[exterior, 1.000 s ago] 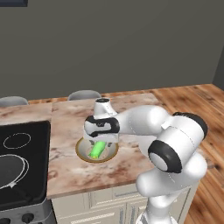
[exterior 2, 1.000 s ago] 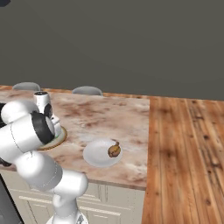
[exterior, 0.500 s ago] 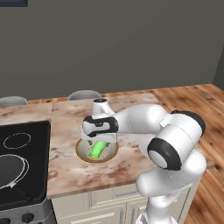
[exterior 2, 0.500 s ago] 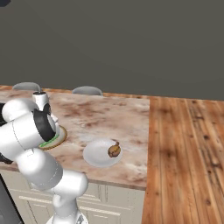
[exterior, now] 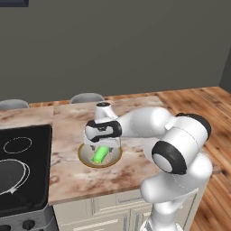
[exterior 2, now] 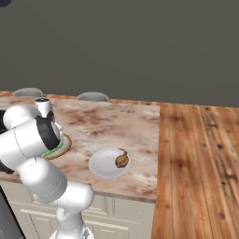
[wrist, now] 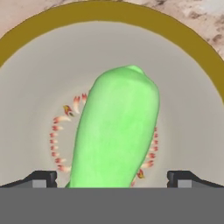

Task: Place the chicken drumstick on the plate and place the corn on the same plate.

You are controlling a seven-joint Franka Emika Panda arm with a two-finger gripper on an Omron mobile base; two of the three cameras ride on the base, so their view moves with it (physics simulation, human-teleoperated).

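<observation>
The corn (wrist: 114,131) is seen lying in the tan-rimmed bowl (wrist: 26,109). The gripper (wrist: 112,178) is held spread, fingertips (wrist: 41,179) flanking the cob. The chicken drumstick (exterior 2: 122,160) is found on the plate (exterior 2: 100,166).

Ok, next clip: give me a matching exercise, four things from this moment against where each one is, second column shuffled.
Things:
1. chicken drumstick
2. corn
3. pincer
4. plate

Places:
A. lying in the tan-rimmed bowl
B. on the counter, right of that bowl in the right base view
C. resting on the white plate
D. lowered over the bowl, fingertips either side of the green cob

Pairs: 1-C, 2-A, 3-D, 4-B
</observation>
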